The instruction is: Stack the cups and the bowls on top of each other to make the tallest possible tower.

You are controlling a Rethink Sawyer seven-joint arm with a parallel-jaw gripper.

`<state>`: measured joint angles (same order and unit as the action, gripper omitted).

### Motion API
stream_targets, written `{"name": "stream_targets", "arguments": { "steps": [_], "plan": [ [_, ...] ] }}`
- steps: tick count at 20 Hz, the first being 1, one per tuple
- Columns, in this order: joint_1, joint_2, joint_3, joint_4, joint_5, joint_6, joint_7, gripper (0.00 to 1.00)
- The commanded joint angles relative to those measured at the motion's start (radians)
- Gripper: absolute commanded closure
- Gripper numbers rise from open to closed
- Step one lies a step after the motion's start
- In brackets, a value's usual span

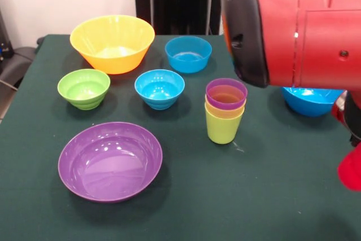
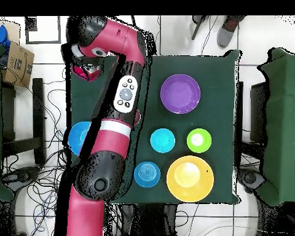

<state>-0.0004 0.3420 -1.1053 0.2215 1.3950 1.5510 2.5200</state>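
Observation:
The tower (image 1: 225, 111) stands right of the table's middle: a lime green cup lowest, a yellow cup in it, a purple cup on top. The red cup (image 1: 351, 167) shows at the right edge, held in my gripper (image 1: 347, 118). In the overhead view the gripper (image 2: 85, 61) is over the table's left edge with the red cup (image 2: 82, 71) in it, and the arm hides the tower. The bowls lie apart: yellow-orange (image 1: 113, 42), two small blue (image 1: 188, 53) (image 1: 159, 87), small green (image 1: 83, 87), wide purple (image 1: 110, 161).
The large blue bowl (image 1: 310, 101) sits behind the arm's red body (image 1: 293, 32), half hidden; it also shows in the overhead view (image 2: 77, 136). The arm crosses the table's left side in the overhead view. A cardboard box (image 2: 15, 58) stands off the table.

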Motion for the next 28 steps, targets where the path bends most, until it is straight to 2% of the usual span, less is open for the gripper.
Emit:
{"name": "stream_targets", "arguments": {
  "steps": [1,4,6,10,15,28],
  "plan": [
    [-0.012,-0.03,0.292,0.073,-0.219,-0.198,-0.461,1.0],
    [-0.011,-0.048,0.42,0.088,-0.288,-0.275,-0.547,1.0],
    [0.003,-0.089,0.51,0.138,-0.341,-0.306,-0.59,1.0],
    [0.013,-0.175,0.603,0.237,-0.415,-0.321,-0.66,1.0],
    [0.028,-0.281,0.655,0.376,-0.47,-0.335,-0.703,1.0],
    [0.02,-0.338,0.742,0.446,-0.558,-0.313,-0.669,1.0]
  ]
}}
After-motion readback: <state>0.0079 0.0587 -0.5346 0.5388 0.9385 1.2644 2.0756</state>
